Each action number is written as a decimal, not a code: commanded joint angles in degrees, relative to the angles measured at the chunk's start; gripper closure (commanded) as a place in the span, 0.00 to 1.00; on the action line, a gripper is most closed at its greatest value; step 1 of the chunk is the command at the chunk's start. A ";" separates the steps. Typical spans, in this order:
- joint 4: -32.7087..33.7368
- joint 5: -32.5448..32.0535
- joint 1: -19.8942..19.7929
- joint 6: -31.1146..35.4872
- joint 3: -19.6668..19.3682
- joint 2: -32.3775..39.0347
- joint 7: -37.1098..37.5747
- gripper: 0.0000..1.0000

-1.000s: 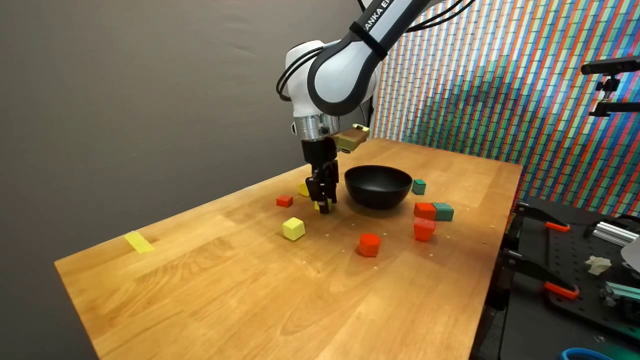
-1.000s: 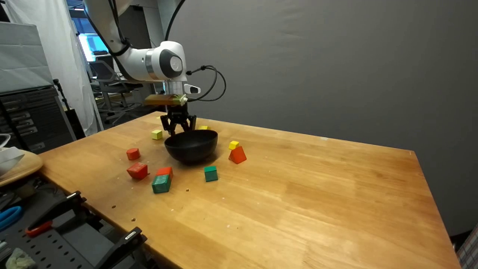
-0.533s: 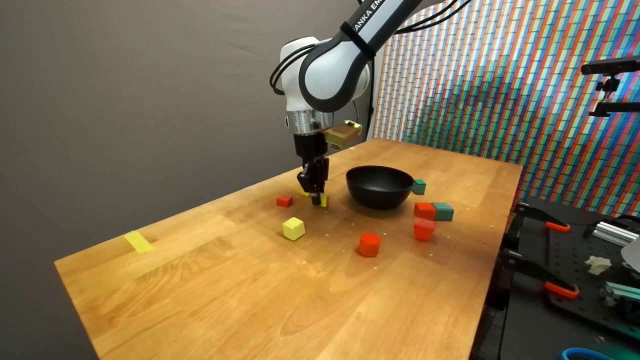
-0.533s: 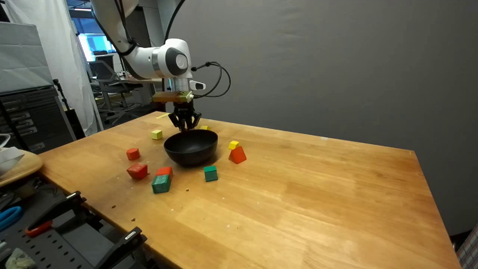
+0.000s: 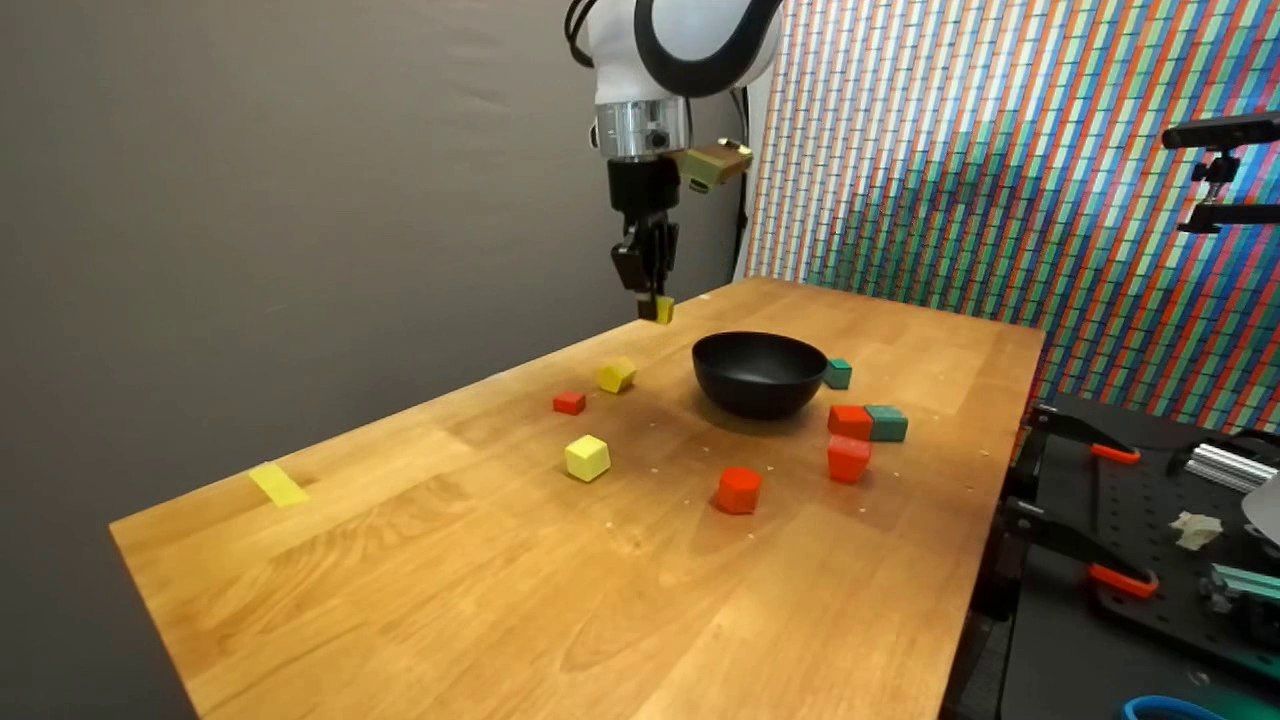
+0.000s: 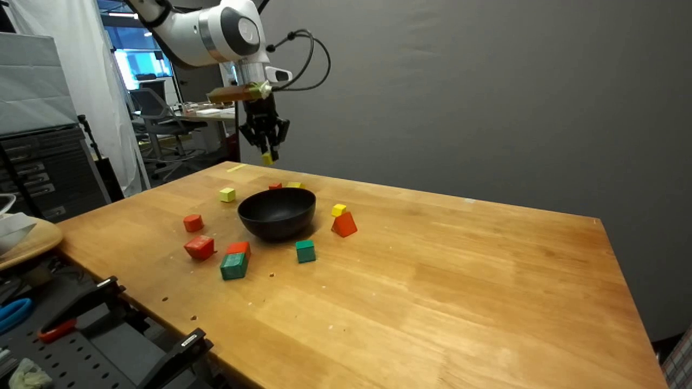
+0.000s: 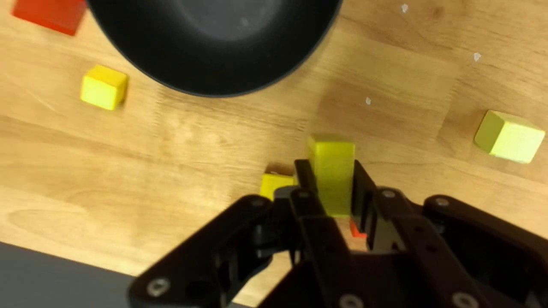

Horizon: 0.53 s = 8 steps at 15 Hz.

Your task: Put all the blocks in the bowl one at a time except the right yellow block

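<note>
Exterior views: pincer (image 5: 655,304) w/ yel. blk (image 5: 665,311) now higher.

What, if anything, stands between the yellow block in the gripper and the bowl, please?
Nothing visible: the gripper holds the yellow block up off the table, apparently higher than the bowl, and no other block lies between them in the wrist view.

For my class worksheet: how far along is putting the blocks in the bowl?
Done: none confirmed; the visible part of the black bowl shows no block.
In hand: a yellow block, held off the table by the gripper, not yet over the bowl.
Left on the table: three other yellow blocks, five red blocks and two green blocks; which yellow stays out is unclear.
</note>
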 commanded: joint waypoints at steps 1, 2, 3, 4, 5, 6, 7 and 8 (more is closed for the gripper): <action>-12.84 -0.33 -1.65 -1.05 -1.64 -13.08 3.14 0.88; -14.25 -0.30 -2.14 -1.29 -2.01 -14.07 3.89 0.88; -15.75 1.33 -3.29 -0.80 -1.79 -14.60 3.34 0.88; -17.20 2.00 -4.01 -0.22 -1.91 -14.94 3.78 0.88; -18.53 3.33 -4.93 0.44 -1.83 -14.83 3.73 0.88; -19.72 4.86 -5.70 1.21 -1.71 -14.67 3.49 0.88; -20.63 6.13 -6.24 1.77 -1.66 -14.21 3.44 0.88; -21.39 8.04 -6.82 3.38 -1.41 -13.53 2.85 0.87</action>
